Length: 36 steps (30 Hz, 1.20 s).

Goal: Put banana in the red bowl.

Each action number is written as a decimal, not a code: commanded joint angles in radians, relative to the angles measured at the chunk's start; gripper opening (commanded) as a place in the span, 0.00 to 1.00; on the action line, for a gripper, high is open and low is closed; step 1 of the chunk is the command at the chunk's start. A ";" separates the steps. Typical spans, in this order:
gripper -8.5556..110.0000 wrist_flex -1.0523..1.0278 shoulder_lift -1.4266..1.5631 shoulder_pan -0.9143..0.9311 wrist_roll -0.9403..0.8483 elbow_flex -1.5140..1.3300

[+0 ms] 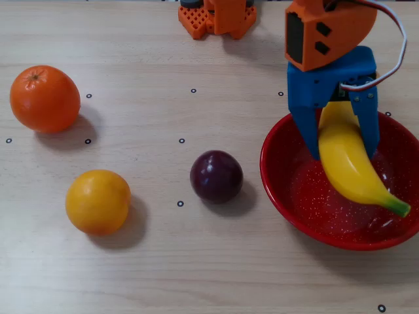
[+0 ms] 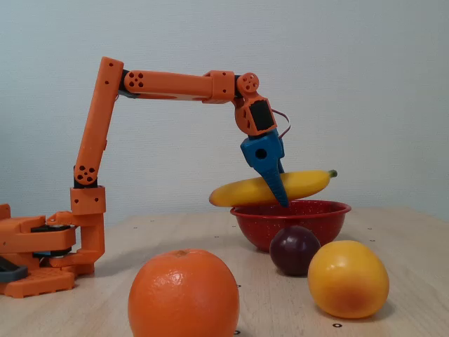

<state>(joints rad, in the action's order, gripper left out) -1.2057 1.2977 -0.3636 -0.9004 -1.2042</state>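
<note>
The yellow banana (image 1: 350,163) with a green stem tip hangs just above the red bowl (image 1: 294,196), lying across it. In the fixed view the banana (image 2: 309,184) sits nearly level right over the bowl's rim (image 2: 291,208). My blue gripper (image 1: 344,147) is shut on the banana's middle, one finger on each side; its fingertips (image 2: 281,200) reach down to about rim height. The banana's far end is hidden behind the gripper in the overhead view.
A dark purple plum (image 1: 217,176) lies just left of the bowl. A yellow-orange fruit (image 1: 98,201) and an orange (image 1: 44,98) sit further left. The arm's orange base (image 1: 217,16) stands at the table's top edge.
</note>
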 commanded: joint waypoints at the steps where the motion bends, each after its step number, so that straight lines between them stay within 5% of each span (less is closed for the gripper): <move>1: 0.25 0.049 0.052 0.043 -0.034 0.087; 12: 0.29 0.052 0.043 0.069 -0.032 0.106; 26: 0.07 0.087 0.066 0.077 0.049 0.181; 36: 0.07 0.084 0.146 0.094 0.086 0.169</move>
<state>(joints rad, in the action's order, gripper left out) -1.1490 1.2855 -0.3007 -0.8314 -1.1106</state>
